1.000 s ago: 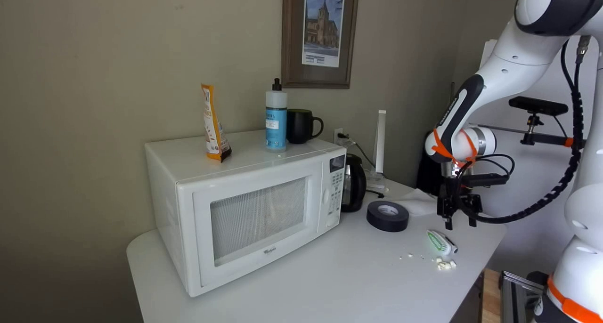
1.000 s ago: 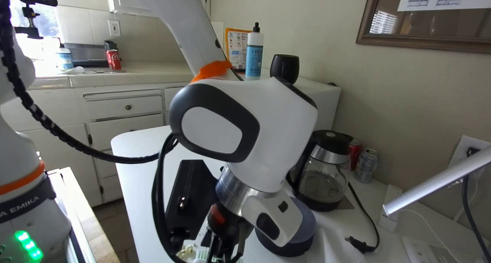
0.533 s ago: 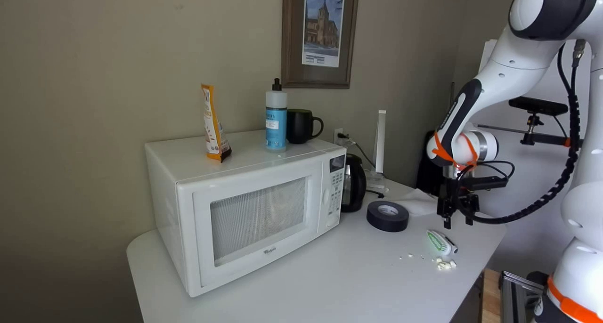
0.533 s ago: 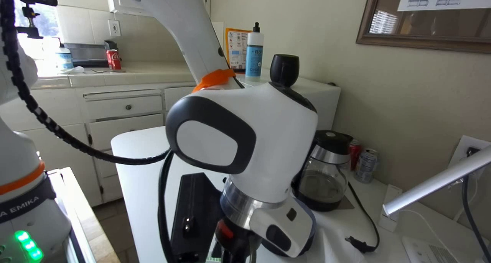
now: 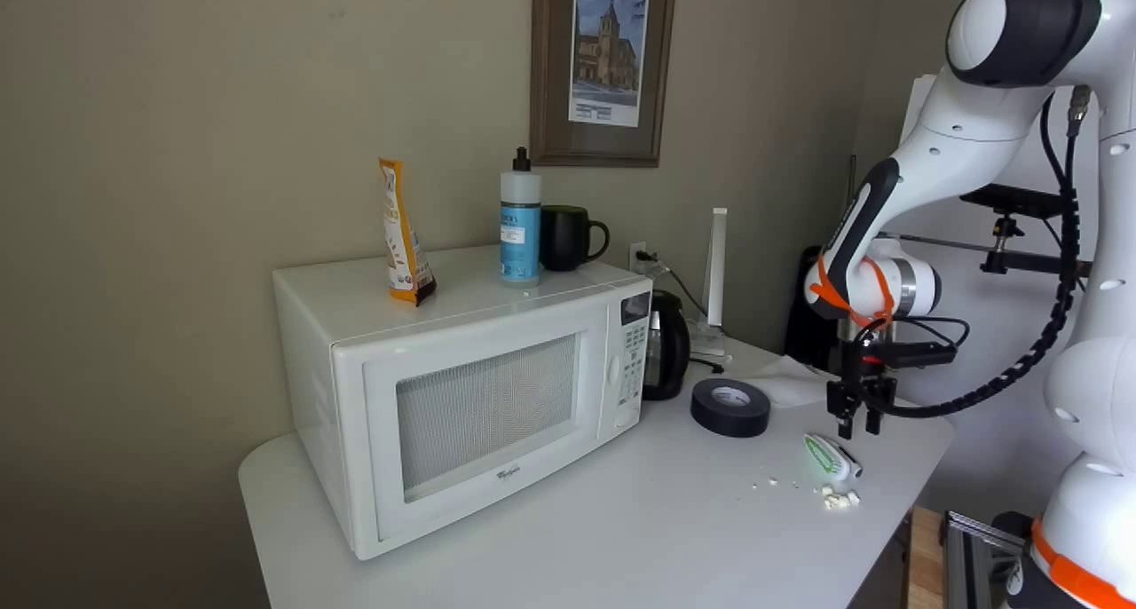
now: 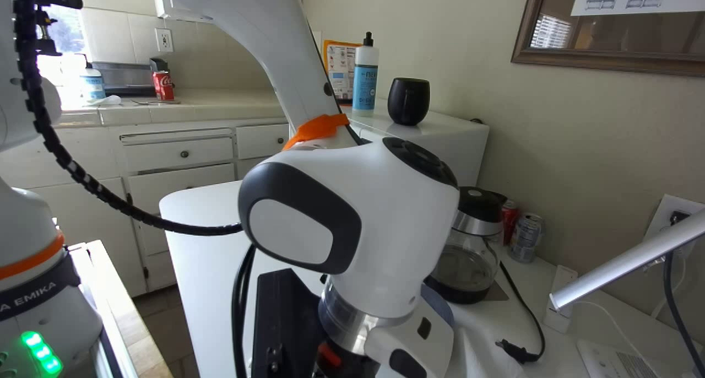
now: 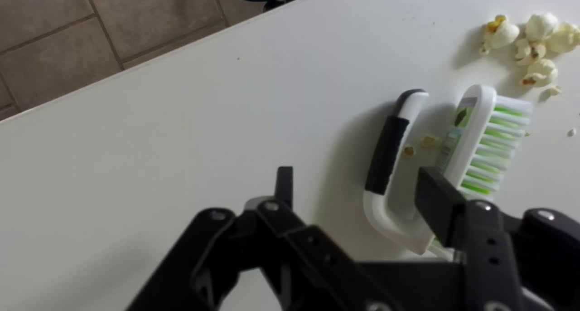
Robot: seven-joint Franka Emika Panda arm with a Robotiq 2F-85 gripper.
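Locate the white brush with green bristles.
The white brush lies right of centre in the wrist view, on the white tabletop, below-left of the white popcorn cluster and partly hidden by one of the black fingers.

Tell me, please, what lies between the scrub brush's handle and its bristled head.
In the wrist view, two small crumbs, one brown and one yellowish, lie on the table between the brush handle and the bristled head.

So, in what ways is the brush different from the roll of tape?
The brush is mostly white and green; the roll of tape is dark. The brush is long, with a curved handle; the roll of tape is round, with a pale centre. Both rest on the white table.
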